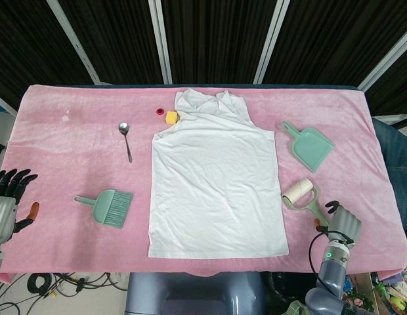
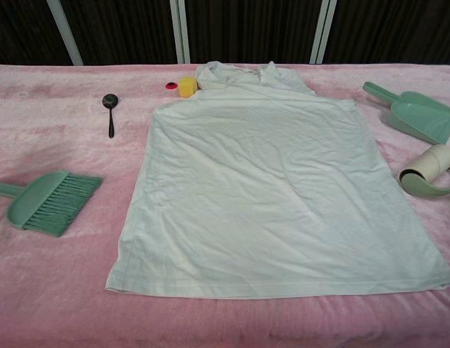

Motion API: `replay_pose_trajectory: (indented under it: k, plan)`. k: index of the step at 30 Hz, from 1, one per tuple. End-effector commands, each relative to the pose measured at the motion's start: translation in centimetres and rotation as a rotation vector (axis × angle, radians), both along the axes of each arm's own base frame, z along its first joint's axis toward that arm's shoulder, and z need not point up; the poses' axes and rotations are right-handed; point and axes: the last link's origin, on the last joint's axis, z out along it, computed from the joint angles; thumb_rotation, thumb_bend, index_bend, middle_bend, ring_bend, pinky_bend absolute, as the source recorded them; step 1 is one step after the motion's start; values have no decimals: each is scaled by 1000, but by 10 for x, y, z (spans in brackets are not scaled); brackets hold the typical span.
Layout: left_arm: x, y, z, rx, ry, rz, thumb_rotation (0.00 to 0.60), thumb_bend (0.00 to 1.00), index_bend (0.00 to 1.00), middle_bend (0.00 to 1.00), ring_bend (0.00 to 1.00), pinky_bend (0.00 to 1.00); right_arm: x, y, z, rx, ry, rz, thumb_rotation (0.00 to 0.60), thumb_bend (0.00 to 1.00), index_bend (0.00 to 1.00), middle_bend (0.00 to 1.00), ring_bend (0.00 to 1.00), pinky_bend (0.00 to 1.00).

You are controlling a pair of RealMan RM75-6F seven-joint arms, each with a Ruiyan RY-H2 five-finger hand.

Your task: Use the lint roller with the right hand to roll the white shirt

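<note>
Lint roller point(image 1: 300, 197), handle toward right hand point(image 1: 339, 226)

A desk point(image 1: 52, 138) spreads across the scene, draped in a fuzzy pink cloth point(image 1: 79, 249) that covers its top from the left edge to the right edge; a thin dark strip of the desk's far edge shows above the cloth. Beyond the far edge hangs a black ribbed backdrop point(image 1: 216, 39), crossed by pale slanted bars point(image 1: 157, 39). Below the near edge, dark cables point(image 1: 59, 283) lie tangled on a light floor, and a grey-blue rounded base point(image 1: 190, 292) sits near the middle. Light falls evenly, with soft shadows. At the right margin something blue point(image 1: 395, 164) stands beside the desk.
</note>
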Motion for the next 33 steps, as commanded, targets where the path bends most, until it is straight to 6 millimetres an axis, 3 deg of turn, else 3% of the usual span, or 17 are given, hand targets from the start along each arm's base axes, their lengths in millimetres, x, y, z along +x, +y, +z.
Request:
replay_pose_trajectory:
  k: [1,28,33]
  plan:
    - [0,0,0,1,0,0,600,424,182,130,53,49,1,-1,-2,4,-5,1,600,215,391,408,485,488]
    - [0,1,2,32,-4,13,600,424,182,129,53,49,-4,-12,-15,-14,-18,-10,600,277,475,490,569,570]
    - [0,1,2,37,-10,14,600,424,182,129,55,50,-1,-14,-16,-23,-28,0,600,362,547,545,619,613]
